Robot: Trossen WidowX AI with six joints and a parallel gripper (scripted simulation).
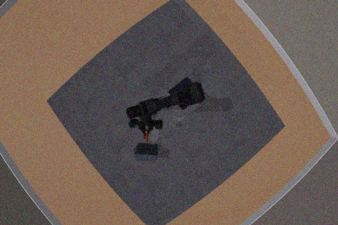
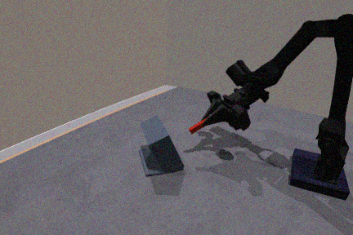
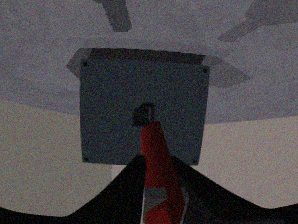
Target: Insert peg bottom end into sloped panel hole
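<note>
A red peg (image 1: 146,137) (image 2: 196,126) (image 3: 155,142) is held tilted, its free end pointing down toward the sloped panel (image 1: 144,149) (image 2: 167,152) (image 3: 107,107). My gripper (image 1: 146,131) (image 2: 205,120) (image 3: 154,163) is shut on the peg's upper part. In the wrist view the dark hole (image 3: 143,115) is near the middle of the panel's face, and the peg's tip appears just below and right of it. In the exterior view a gap shows between the tip and the panel. The hole's exact shape is partly lost in shadow.
The arm's base (image 1: 192,94) (image 2: 315,175) stands behind the gripper, on the far side from the panel. The panel's block rests on the grey mat (image 1: 224,148). Small dark screws (image 3: 85,64) mark the panel's corners. Arm shadows fall beside the panel.
</note>
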